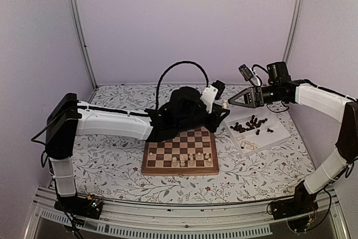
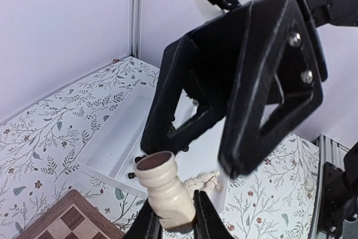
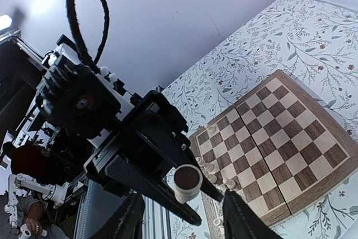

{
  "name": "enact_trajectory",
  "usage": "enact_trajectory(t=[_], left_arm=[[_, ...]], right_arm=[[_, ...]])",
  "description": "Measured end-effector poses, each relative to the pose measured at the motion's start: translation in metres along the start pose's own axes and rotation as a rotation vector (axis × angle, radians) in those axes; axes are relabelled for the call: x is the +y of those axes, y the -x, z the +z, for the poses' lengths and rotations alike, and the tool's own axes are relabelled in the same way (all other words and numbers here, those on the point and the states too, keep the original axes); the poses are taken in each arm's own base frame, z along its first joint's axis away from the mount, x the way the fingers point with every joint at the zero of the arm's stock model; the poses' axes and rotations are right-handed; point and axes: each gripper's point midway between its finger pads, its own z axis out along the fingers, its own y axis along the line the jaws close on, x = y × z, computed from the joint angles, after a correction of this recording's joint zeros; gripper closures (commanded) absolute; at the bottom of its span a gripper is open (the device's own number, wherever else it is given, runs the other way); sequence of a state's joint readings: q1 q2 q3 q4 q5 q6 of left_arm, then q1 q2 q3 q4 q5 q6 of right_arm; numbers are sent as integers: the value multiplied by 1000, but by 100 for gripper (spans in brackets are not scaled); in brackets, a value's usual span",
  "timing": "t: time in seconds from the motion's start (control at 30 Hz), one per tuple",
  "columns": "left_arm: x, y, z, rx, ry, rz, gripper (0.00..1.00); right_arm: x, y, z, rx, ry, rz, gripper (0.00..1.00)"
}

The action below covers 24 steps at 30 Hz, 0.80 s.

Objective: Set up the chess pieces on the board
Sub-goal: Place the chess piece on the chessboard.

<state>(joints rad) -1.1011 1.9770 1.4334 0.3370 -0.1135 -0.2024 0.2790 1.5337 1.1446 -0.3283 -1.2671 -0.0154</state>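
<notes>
My left gripper [image 2: 170, 216] is shut on a cream chess piece [image 2: 165, 191] with a dark felt base, held in the air at the board's far right corner, by the tray. The same piece shows in the top view [image 1: 225, 104] and the right wrist view [image 3: 187, 182]. My right gripper [image 1: 231, 100] is open and empty, its tips pointing at that piece from the right; its fingers [image 3: 132, 218] stand either side of it, apart from it. The board [image 1: 168, 150] holds several cream pieces [image 1: 190, 160] along its near rows, also seen in the right wrist view [image 3: 210, 167].
A white partitioned tray [image 1: 279, 132] lies right of the board with several dark pieces [image 1: 251, 124] and a few cream ones [image 1: 249, 145]. The left arm [image 1: 117, 124] lies across the board's far edge. Walls close in the back and sides.
</notes>
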Motion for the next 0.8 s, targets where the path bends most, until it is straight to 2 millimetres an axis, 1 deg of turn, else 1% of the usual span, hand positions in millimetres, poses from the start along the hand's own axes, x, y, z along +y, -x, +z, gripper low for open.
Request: enact_trajectory(t=[0.03,0.13,0.17,0.2,0.23,0.3,0.37,0.5,0.57,0.63,0.67,0.73,0.8], left_arm=[[2,1,-3,6,-10,0,82],[6,4,-15,34,-64,6,83],[8,5,-19,48,-86,9,82],[10,7,-22,60,-104,10,82],[10,7,-26,75,-133,15,82],[11,4,-32,114,-175,25,82],[8,-5,-37,169,-222,35,82],[2,-28,-48,301,-311,33,82],[-4,-35,-54,346,-357,26,82],[-9,-38,-59,376,-394,16,81],[-11,-38,-61,386,-412,11,81],[-15,-36,-66,405,-445,1,81],[-20,-31,-69,410,-474,-6,81]], right_arm=[[1,4,-3,-4,-6,-10,44],[3,26,-23,-27,-46,-80,44],[5,34,-29,-27,-62,-118,42],[7,41,-35,-17,-85,-186,38],[7,47,-38,-3,-110,-250,37],[5,46,-36,56,-159,-367,37],[1,29,-25,163,-200,-492,37],[-2,-29,9,435,-239,-717,38],[3,-50,20,545,-255,-831,40],[10,-56,26,612,-277,-932,42],[14,-56,29,632,-289,-980,43],[16,-50,31,669,-336,-1067,46],[13,-45,33,693,-376,-1120,49]])
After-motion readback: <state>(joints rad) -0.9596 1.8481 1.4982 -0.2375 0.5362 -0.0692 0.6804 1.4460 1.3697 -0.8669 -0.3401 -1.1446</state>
